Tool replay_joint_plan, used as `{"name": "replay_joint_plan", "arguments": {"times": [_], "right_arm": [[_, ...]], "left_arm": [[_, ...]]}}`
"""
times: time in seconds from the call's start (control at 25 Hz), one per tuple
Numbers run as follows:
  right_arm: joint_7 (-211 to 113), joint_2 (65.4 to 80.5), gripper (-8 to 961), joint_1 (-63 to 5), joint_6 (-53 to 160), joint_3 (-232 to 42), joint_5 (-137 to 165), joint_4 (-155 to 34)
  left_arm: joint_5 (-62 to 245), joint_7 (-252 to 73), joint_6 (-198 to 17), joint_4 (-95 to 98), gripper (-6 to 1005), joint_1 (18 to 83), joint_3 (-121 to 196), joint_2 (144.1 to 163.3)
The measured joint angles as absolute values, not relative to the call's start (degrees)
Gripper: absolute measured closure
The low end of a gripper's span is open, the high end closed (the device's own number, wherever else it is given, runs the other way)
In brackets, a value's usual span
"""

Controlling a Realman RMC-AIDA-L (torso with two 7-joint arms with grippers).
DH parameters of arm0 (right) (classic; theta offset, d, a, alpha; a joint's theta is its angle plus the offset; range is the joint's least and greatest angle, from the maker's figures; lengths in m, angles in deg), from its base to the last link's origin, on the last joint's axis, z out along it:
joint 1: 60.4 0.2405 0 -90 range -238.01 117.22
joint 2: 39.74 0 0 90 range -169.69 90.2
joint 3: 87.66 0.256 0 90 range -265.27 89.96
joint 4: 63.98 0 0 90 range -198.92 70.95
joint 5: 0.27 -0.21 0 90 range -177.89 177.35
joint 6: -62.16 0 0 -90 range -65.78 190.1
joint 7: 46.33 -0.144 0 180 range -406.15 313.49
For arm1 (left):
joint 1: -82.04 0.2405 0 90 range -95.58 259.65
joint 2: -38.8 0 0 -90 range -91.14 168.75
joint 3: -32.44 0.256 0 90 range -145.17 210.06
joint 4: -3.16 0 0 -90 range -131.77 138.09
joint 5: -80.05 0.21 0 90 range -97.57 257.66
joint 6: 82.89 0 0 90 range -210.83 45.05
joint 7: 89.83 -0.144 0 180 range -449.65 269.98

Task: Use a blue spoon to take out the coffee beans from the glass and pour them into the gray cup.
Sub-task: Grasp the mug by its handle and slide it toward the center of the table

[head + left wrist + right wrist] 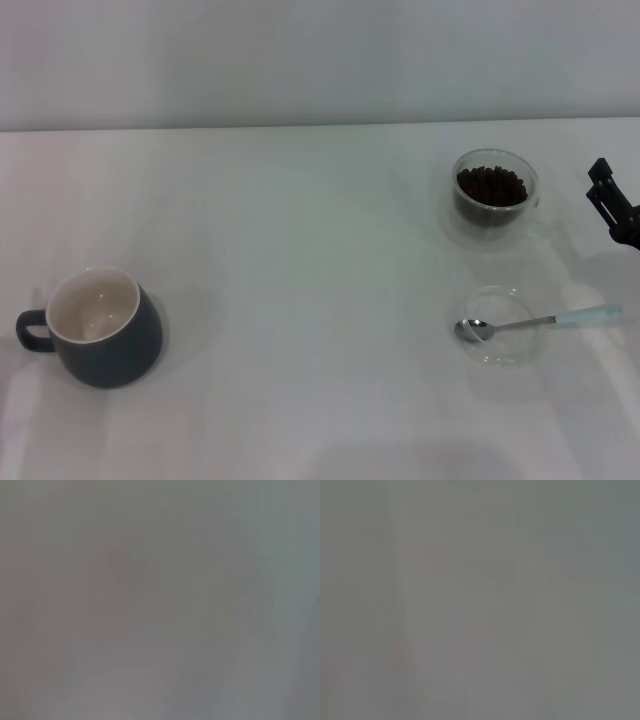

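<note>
Two cups, one spoon, beans in the glass

On the white table point(300, 300) the glass point(493, 196) stands far right, holding the coffee beans point(491, 186) in a dark heap. Nearer, also on the right, the blue spoon point(540, 322) lies with its metal bowl resting in a shallow clear saucer point(503, 340) and its pale handle pointing right, past the saucer's rim. The gray cup point(100, 327) sits upright near left, well apart from the others, handle to the left, its cream inside showing no beans. The right gripper point(608, 203) shows at the right edge, just beside the glass and apart from it; whether its fingers are spread or pressed together cannot be told. Both wrist views show only a grey blur
</note>
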State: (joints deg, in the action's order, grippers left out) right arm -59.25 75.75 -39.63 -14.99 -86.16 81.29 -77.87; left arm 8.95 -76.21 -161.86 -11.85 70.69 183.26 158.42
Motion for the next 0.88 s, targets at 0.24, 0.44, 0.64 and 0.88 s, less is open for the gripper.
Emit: {"name": "replay_joint_plan", "arguments": {"times": [0.24, 0.44, 0.64, 0.88], "right_arm": [[-59.2, 75.75, 82, -39.8, -15.0, -86.2, 81.3, -78.0], [-59.2, 75.75, 82, -39.9, -15.0, -86.2, 81.3, -78.0], [-59.4, 75.76, 82, -39.5, -15.0, -86.2, 81.3, -77.6], [-61.8, 75.75, 82, -39.3, -14.0, -86.2, 81.3, -75.1]], "left_arm": [[9.0, -76.1, -161.9, -11.9, 127, 70.8, 183.3, 158.39], [9.7, -75.9, -163.2, -11.4, 127, 70.9, 184.8, 158.21], [9.8, -75.8, -167.9, -10.3, 128, 74.2, 186.4, 158.10], [12.7, -74.9, -174.9, -8.0, 128, 80.4, 187.2, 158.01]]}}
